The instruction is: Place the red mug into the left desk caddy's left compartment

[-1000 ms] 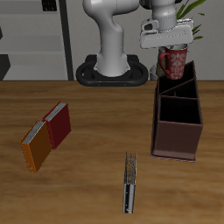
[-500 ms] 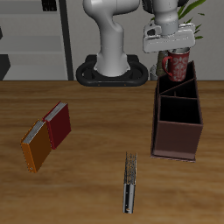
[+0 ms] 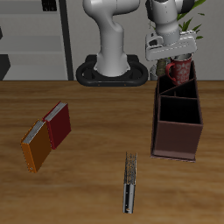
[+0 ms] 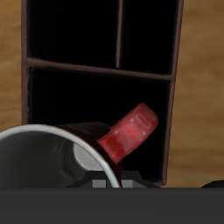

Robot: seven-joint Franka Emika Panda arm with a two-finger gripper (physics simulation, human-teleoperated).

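Wooden desk [image 3: 87, 131] carries the left desk caddy [image 3: 178, 122], with the red mug [image 3: 178, 68] hanging above its far end, clamped at the rim by the fingers [image 3: 178, 58]. Directly beneath the fingers, the wrist view shows the mug's handle [image 4: 128, 133] over the left compartment [image 4: 96, 101].

The wooden table [image 3: 87, 188] carries the dark maroon caddy [image 3: 178, 122] towards its far side, a red book [image 3: 59, 124] and an orange book [image 3: 37, 147] touching side by side well apart from it, and a slim black-and-silver book [image 3: 130, 183] near its front edge.
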